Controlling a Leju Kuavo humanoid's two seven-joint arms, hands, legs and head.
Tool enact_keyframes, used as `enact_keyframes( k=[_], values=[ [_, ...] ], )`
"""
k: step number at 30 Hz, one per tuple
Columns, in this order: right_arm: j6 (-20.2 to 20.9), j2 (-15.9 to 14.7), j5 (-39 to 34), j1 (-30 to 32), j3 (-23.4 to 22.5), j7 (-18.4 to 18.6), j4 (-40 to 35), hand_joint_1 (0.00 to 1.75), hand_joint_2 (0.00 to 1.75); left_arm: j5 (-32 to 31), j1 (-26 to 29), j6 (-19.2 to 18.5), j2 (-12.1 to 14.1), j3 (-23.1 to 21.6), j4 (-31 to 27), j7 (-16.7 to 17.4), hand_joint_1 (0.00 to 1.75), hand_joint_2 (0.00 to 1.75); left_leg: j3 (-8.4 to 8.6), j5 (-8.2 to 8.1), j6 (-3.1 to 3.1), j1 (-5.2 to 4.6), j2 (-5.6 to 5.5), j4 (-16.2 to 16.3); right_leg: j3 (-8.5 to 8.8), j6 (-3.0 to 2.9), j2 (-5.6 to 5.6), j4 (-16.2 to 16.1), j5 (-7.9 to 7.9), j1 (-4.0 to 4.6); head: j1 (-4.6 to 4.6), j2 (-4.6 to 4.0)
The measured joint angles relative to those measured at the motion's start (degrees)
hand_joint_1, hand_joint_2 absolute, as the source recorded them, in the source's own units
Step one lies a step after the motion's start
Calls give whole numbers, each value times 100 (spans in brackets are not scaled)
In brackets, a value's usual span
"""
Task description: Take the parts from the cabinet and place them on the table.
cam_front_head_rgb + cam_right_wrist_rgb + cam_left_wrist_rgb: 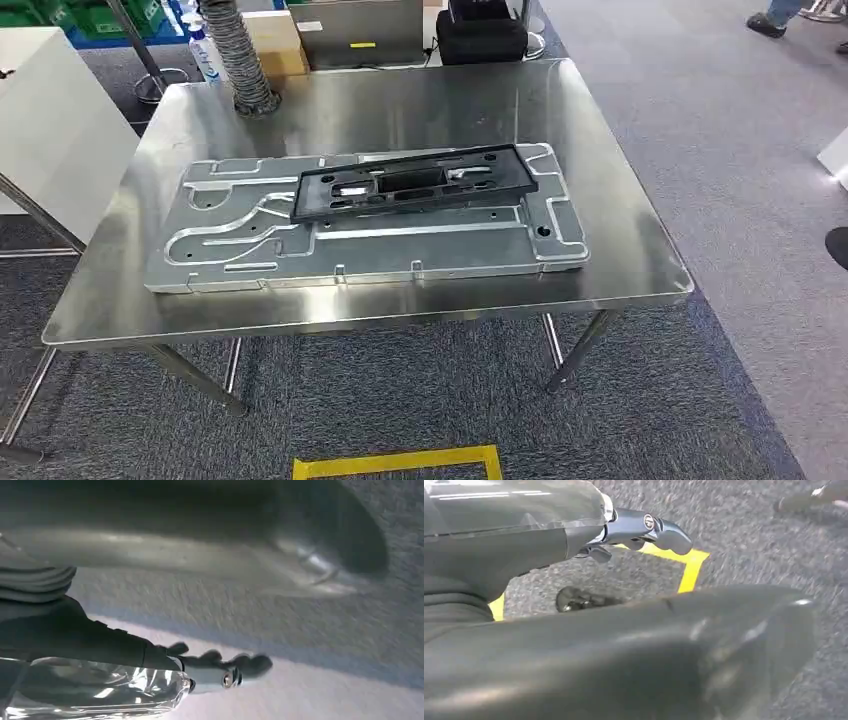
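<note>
Grey-blue carpet floor with yellow tape marking near the front. Steel table on tubular legs (surface reflective). White cabinet at left; ribbed hose, cardboard box behind

Steel table bearing two stacked parts.
A large silver metal plate is lying flat across the middle of the tabletop; a black rectangular frame is resting on its upper half, slightly askew. A ribbed grey hose is standing at the far-left edge.
</note>
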Motion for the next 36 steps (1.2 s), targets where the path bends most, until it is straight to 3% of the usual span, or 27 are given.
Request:
enact_keyframes(
  k=[1,2,4,5,6,8,9,10,11,12,15,16,18,19,20,21,22,24,25,26,27,28,30,31,33,35,36],
  values=[
    [96,20,-46,-32,-33,9,68,0,0,-50,16,0,-4,-9,2,7,0,0,-62,-141,-32,24,-12,75,-69,-87,-34,-3,84,-4,0,0],
    [179,50,-107,-53,-59,28,114,0,0,-85,29,-2,-7,-22,4,18,0,0,-139,-471,-44,26,-12,263,-159,-133,-31,-7,150,11,0,0],
    [367,149,-232,-68,-118,124,216,0,0,-162,8,-26,-9,-79,4,13,0,0,-316,-1203,-62,30,-12,1026,-348,-174,-34,-2,297,52,0,0],
    [446,242,-265,-81,-150,155,275,0,0,-196,-2,-65,-9,-118,4,7,0,0,-373,-1410,-67,28,-12,1424,-448,-186,-38,8,370,81,0,0],
    [565,297,-315,-98,-183,216,329,0,0,-229,-3,-96,-4,-148,4,-2,0,0,-353,-1427,-57,27,-12,1662,-548,-197,-38,13,439,103,0,0],
    [742,452,-341,-120,-227,290,423,0,0,-302,-2,-131,-4,-190,4,-13,0,0,-13,-1039,-3,11,-17,1505,-733,-204,-38,31,574,142,0,0],
    [832,537,-341,-133,-232,302,467,0,0,-349,-10,-146,0,-229,4,-11,0,0,315,-827,47,-11,-17,1121,-808,-202,-35,33,637,163,0,0],
    [863,623,-343,-152,-232,279,503,0,0,-367,-24,-149,9,-271,4,-2,0,0,722,-763,120,-47,-17,593,-869,-199,-33,32,707,179,0,0],
    [883,713,-369,-185,-232,255,527,0,0,-398,-51,-149,42,-299,2,11,0,0,1133,-963,203,-84,-10,2,-897,-179,-37,36,769,185,0,0],
    [977,787,-407,-211,-238,236,553,0,0,-424,-76,-149,55,-317,2,35,0,0,1302,-1056,204,-95,3,-387,-912,-153,-45,30,829,189,0,0],
    [1309,975,-393,-256,-260,262,640,0,0,-538,-73,-107,101,-396,2,190,0,0,1177,-879,296,-132,-6,-373,-887,-60,-66,-94,1045,153,-4,0],
    [1390,1001,-396,-262,-262,310,658,0,0,-577,-63,-98,109,-433,4,243,0,0,1140,-733,331,-69,20,-450,-911,-23,-63,-78,1005,150,-4,0],
    [1642,1100,-391,-272,-262,492,704,0,0,-649,-66,-83,140,-474,4,346,0,0,962,-588,397,-75,21,-446,-1061,13,-27,378,267,138,-4,0],
    [1733,1139,-358,-274,-262,582,728,0,0,-675,-54,-79,162,-503,4,380,0,0,875,-521,395,-75,21,-443,-1146,41,-26,791,-96,120,-2,0],
    [1816,1171,-347,-281,-262,694,747,0,0,-695,-40,-79,188,-540,4,406,0,0,786,-455,387,-78,23,-436,-1224,67,-26,1230,-337,104,-4,0],
    [1869,1187,-356,-285,-262,816,752,0,0,-699,-37,-79,214,-564,4,420,0,0,676,-386,374,-77,33,-410,-1264,96,-26,1607,-390,93,-2,0],
    [1923,1218,-378,-285,-264,971,763,0,0,-712,-40,-79,247,-577,4,424,0,0,557,-324,354,-68,37,-370,-1203,124,-27,1764,-235,70,-4,0],
    [2035,1231,-374,-288,-264,1244,767,0,0,-715,-38,-94,276,-586,4,420,0,0,330,-234,299,-36,38,-258,-765,159,-29,1360,206,25,-4,0],
    [2083,1233,-343,-294,-264,1423,769,0,0,-715,-37,-98,289,-588,4,409,0,0,229,-200,261,-18,34,-191,-422,170,-29,909,276,9,-4,0],
    [2122,1244,-301,-300,-264,1576,773,0,0,-715,-37,-107,312,-594,2,382,0,0,141,-178,224,-22,32,-116,-15,172,-27,362,128,-13,-4,0],
    [2183,1261,-284,-309,-264,1726,778,0,0,-717,-38,-124,319,-601,4,337,0,0,55,-165,191,-29,37,-40,231,146,-7,-87,-69,47,-7,0],
    [2234,1265,-280,-310,-262,1831,784,0,0,-728,-39,-144,332,-610,2,301,0,0,28,-105,137,-32,32,-23,208,70,-11,-160,-129,47,-4,0],
    [2293,1265,-253,-298,-262,2007,787,0,0,-739,-30,-201,332,-623,4,214,0,0,3,-12,66,-13,35,-49,142,-20,-5,-135,-64,83,-4,0],
    [2301,1265,-232,-277,-262,2070,789,0,0,-747,-20,-221,332,-623,4,170,0,0,-36,-18,30,8,27,-37,104,-92,-29,-173,7,50,-4,0],
    [2332,1261,-203,-293,-256,2105,791,0,0,-756,-8,-262,319,-638,7,105,0,0,-167,-577,-25,34,1,357,-6,-182,-49,-170,118,58,-7,0],
    [2365,1255,-201,-290,-253,2045,791,0,0,-767,-22,-286,319,-671,7,70,0,0,-384,-1172,-66,36,0,1214,-146,-196,-53,-161,228,85,-4,0],
    [2367,1252,-201,-292,-251,1997,791,0,0,-774,-25,-289,317,-689,7,66,0,0,-442,-1284,-74,36,0,1515,-212,-197,-53,-155,273,96,-7,0]
  ],
)
